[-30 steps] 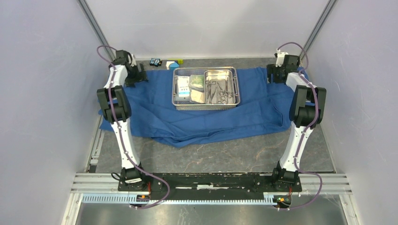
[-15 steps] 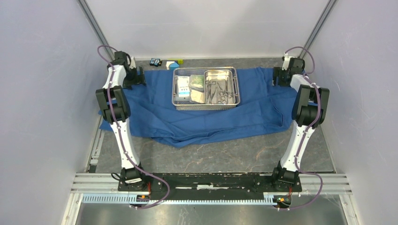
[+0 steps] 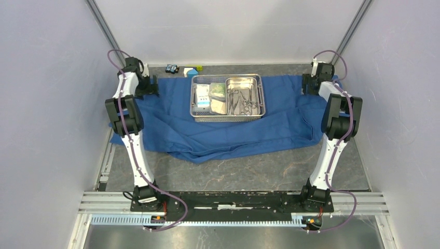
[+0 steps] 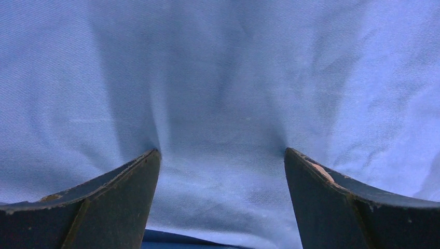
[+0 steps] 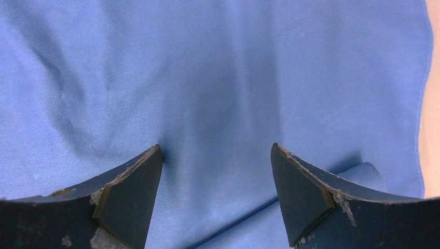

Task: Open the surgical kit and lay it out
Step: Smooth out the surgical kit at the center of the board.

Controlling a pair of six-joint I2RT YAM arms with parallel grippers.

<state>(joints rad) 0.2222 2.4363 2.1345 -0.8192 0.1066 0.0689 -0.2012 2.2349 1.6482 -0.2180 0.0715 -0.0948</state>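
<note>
The blue cloth wrap [image 3: 171, 124] lies spread over the table. On it at the back middle stands the wire-mesh tray [image 3: 228, 118]. Inside the tray are the steel pan [image 3: 244, 83] with the scissors-like instruments [image 3: 243, 102], and the clear packets [image 3: 205, 96] to their left. My left gripper [image 3: 147, 86] is at the cloth's far left corner. In the left wrist view it [image 4: 220, 151] is open, with its tips pressing into the cloth [image 4: 218, 78]. My right gripper [image 3: 310, 83] is at the far right corner. In the right wrist view it [image 5: 215, 146] is open over the cloth [image 5: 218, 67], by a fold.
A white-yellow-blue block toy [image 3: 192, 70] and a small dark object [image 3: 172, 68] sit on the bare table behind the cloth. The cloth's near edge [image 3: 207, 155] is rumpled. Side walls stand close to both arms. The cloth's hem and bare table [image 5: 431, 104] show in the right wrist view.
Both grippers have moved outward along the cloth's far edge, the left to the left and the right to the right. The tray has not moved.
</note>
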